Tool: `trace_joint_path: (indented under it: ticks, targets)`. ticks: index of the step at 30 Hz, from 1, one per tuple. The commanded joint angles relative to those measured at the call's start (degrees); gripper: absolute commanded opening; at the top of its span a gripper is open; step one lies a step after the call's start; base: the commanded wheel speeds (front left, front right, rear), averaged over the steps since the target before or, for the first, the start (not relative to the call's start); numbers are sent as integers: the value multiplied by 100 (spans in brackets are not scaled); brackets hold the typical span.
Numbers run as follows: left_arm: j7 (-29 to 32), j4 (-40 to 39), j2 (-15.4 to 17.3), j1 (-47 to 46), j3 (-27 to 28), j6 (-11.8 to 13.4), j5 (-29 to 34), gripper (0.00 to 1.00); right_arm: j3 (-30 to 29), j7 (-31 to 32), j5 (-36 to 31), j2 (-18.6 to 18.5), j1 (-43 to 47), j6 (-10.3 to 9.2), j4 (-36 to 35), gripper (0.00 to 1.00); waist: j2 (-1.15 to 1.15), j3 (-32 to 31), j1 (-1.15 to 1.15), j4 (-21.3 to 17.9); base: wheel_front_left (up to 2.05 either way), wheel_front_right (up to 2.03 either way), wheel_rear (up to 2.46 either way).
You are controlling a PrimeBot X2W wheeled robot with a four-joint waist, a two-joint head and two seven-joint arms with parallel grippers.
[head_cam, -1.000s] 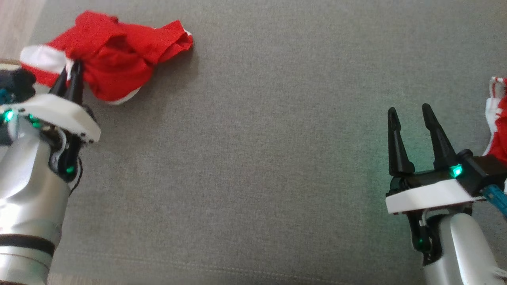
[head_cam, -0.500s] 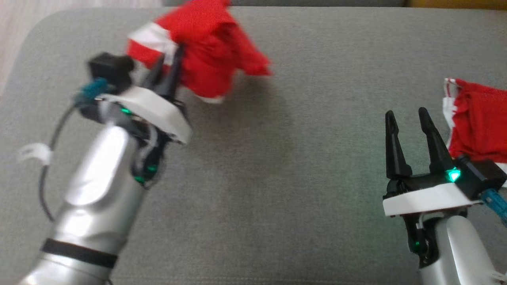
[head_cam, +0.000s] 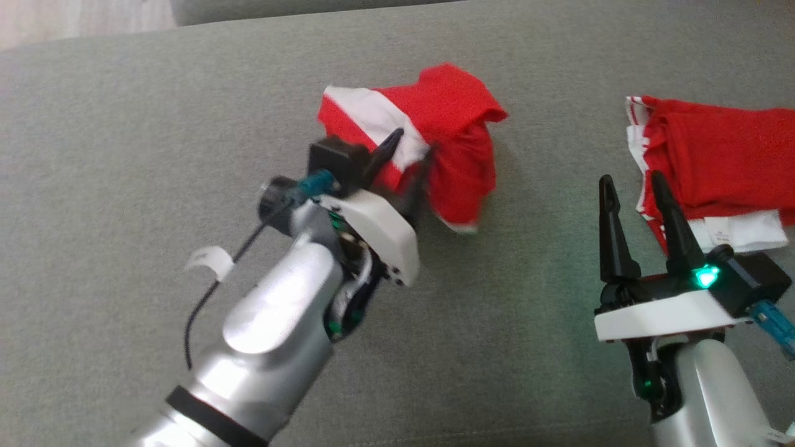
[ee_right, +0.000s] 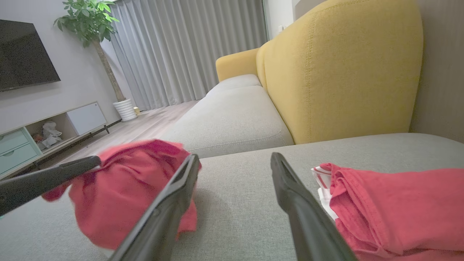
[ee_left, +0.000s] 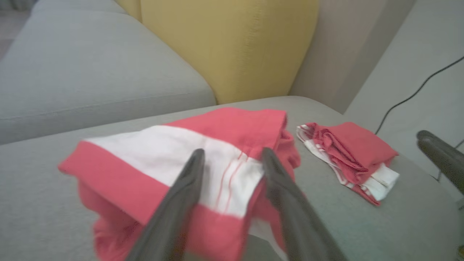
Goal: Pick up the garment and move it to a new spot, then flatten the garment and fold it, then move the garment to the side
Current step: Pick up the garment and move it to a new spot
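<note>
Parting its fingers, the left gripper [head_cam: 412, 146] releases the red-and-white garment [head_cam: 456, 112], carried from the left edge of the cushion [head_cam: 155, 155] to its middle; flattening likely comes next.

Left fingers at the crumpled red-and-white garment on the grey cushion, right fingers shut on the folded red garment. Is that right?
Not quite. The right gripper has its fingers open and empty; the folded red garment lies on the grey cushion beside them, as the head view shows. The left gripper is at the crumpled garment, as stated.
</note>
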Motion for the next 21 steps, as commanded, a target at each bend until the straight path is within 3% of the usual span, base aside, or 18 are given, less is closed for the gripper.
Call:
trace_joint_path:
  ticks: [1, 6, 14, 21]
  targets:
    - [-137, -232, 38, -100, -62, 65, -224, 100, 162, -86, 63, -17, -156, -5, -141, 100, 0, 23, 0, -109, 0, 0, 0]
    - [-458, -170, 35, -222, -423, 305, -616, 100, 112, -141, 74, -17, -151, -5, -89, 100, 0, 21, 0, -114, 0, 0, 0]
    - [-901, 44, 74, -369, -46, 394, -866, 100, -16, -146, 29, -17, -63, -5, -33, 100, 0, -135, 0, 194, 0, 0, 0]
    - [-1019, -169, 782, 28, 589, 305, -757, 100, -103, -55, -25, -17, 70, -5, -18, 100, 0, -381, 0, 549, 0, 0, 0]
